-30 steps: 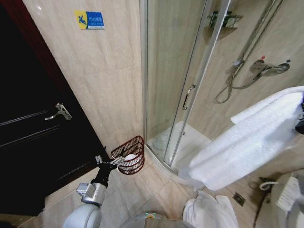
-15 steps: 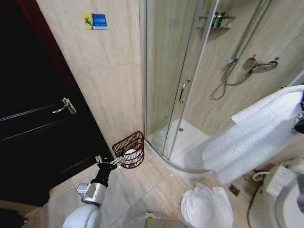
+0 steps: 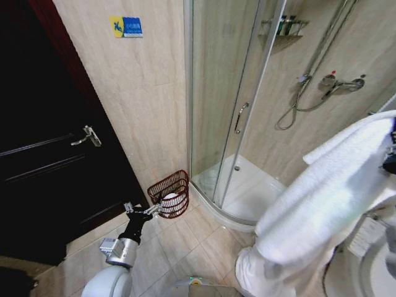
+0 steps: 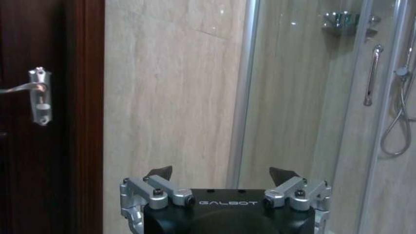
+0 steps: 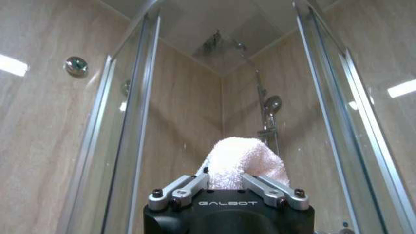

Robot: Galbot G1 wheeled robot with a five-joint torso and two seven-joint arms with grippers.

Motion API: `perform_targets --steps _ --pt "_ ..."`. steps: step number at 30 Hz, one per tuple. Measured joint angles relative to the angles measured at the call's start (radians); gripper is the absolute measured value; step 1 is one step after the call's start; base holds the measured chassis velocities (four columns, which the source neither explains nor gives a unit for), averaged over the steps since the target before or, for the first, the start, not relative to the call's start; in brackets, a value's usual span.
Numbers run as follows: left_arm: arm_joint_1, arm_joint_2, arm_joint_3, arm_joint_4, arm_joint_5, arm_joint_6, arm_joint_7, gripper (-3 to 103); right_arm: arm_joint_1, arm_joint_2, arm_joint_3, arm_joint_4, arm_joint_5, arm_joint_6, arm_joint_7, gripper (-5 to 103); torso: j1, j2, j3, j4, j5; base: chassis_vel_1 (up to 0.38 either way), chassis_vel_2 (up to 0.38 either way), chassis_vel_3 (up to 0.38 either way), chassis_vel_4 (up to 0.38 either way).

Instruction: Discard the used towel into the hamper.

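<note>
1. The right gripper, raised at the right edge of the head view, pinches a thick white terry towel between its fingers; the cloth bulges up past the jaws in the right wrist view.
2. The towel hangs in a long fold down to the beige tiled floor, where its lower end is bunched.
3. The small round red-brown wire hamper stands on the floor at the foot of the beige tiled wall, just beside the glass shower enclosure; something white lies inside it.
4. The left gripper is held low, near the hamper's rim, its fingers spread apart with nothing between them.
5. A dark wooden door with a silver lever handle stands to the left of the hamper.
</note>
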Motion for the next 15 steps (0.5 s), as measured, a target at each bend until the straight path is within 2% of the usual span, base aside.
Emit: perform_targets --steps 8,13,15 --pt "0.0 0.0 0.0 0.0 0.0 0.0 0.0 100 -0.002 0.0 0.001 0.0 0.005 0.003 -0.014 5 0.0 0.0 0.0 0.0001 0.0002 0.058 0.04 0.043 0.057" --pt "0.0 0.0 0.0 0.0 0.0 0.0 0.0 100 0.009 -0.007 -0.005 0.0 0.045 0.024 -0.082 5 0.0 0.0 0.0 -0.0001 0.0002 0.072 0.071 0.083 0.076" --pt "0.0 0.0 0.0 0.0 0.0 0.0 0.0 100 0.019 -0.017 -0.012 0.0 0.083 0.036 -0.143 5 0.0 0.0 0.0 0.0 0.0001 0.096 0.095 0.106 0.102"
